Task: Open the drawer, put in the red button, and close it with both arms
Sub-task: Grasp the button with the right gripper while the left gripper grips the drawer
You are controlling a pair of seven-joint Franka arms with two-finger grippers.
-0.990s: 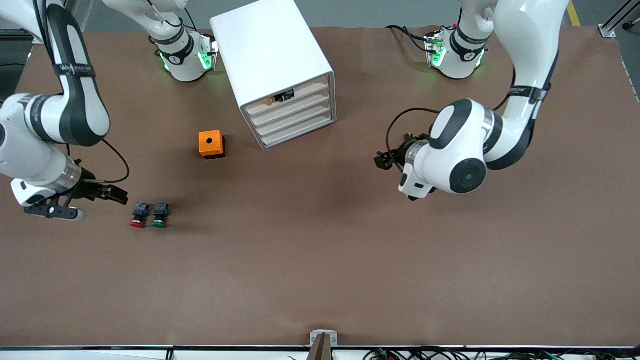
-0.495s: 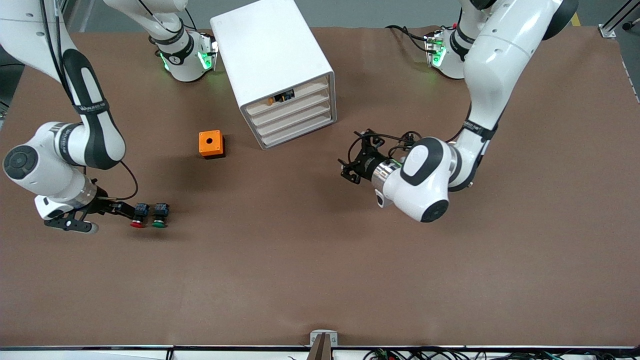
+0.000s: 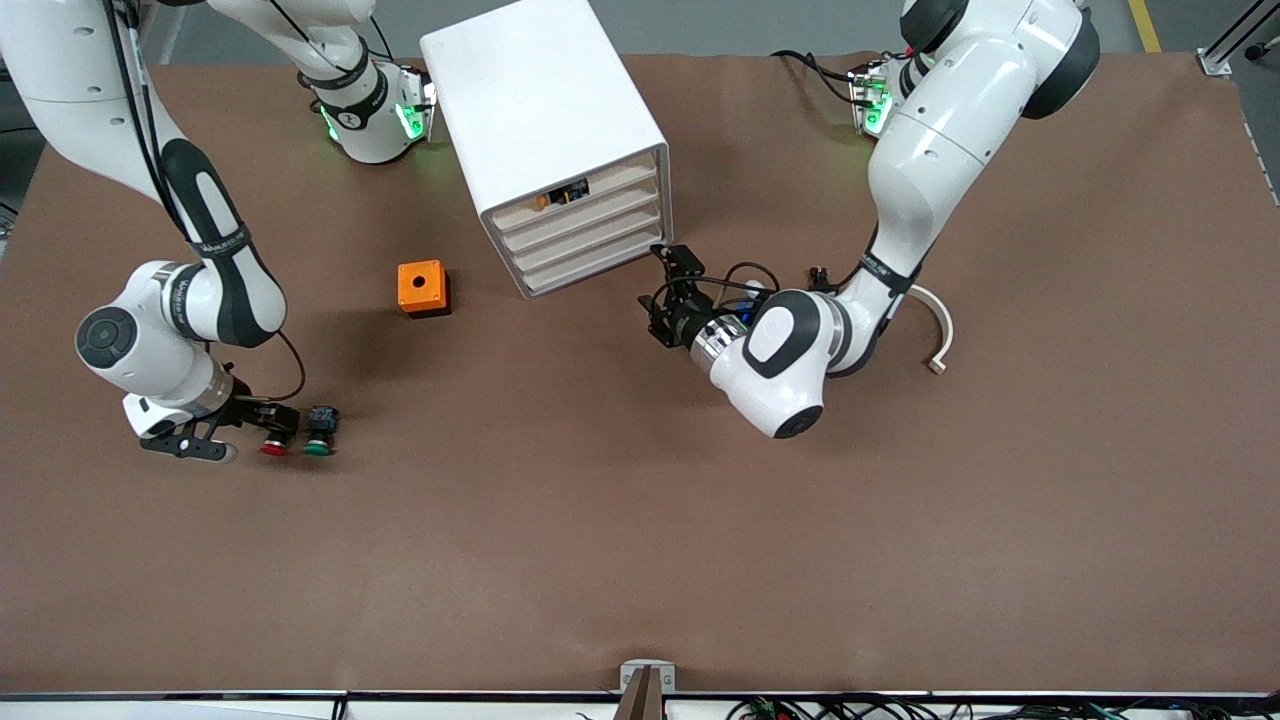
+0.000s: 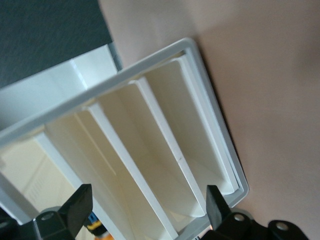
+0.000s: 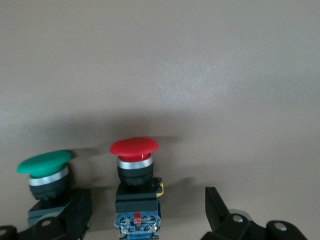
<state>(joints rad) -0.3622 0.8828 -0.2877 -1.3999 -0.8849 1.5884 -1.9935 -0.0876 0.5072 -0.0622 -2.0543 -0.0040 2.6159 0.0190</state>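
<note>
The white cabinet (image 3: 545, 120) stands toward the arms' bases with all four drawers shut. The drawer (image 3: 592, 213) is second from its top. My left gripper (image 3: 660, 287) is open, raised, right in front of the cabinet's corner toward the left arm's end. In the left wrist view the cabinet's front (image 4: 220, 130) fills the span between its fingers (image 4: 75, 205). The red button (image 3: 273, 447) lies on the table beside a green button (image 3: 318, 446). My right gripper (image 3: 278, 420) is open with a finger on either side of the red button's body (image 5: 137, 200).
An orange box with a round hole (image 3: 423, 288) sits near the cabinet toward the right arm's end. A white curved piece (image 3: 938, 335) lies on the table by the left arm. The green button (image 5: 44, 162) touches the right gripper's outer finger.
The left gripper swung in from the left arm's end to the cabinet's front. The right gripper slid toward the red button and now straddles its body.
</note>
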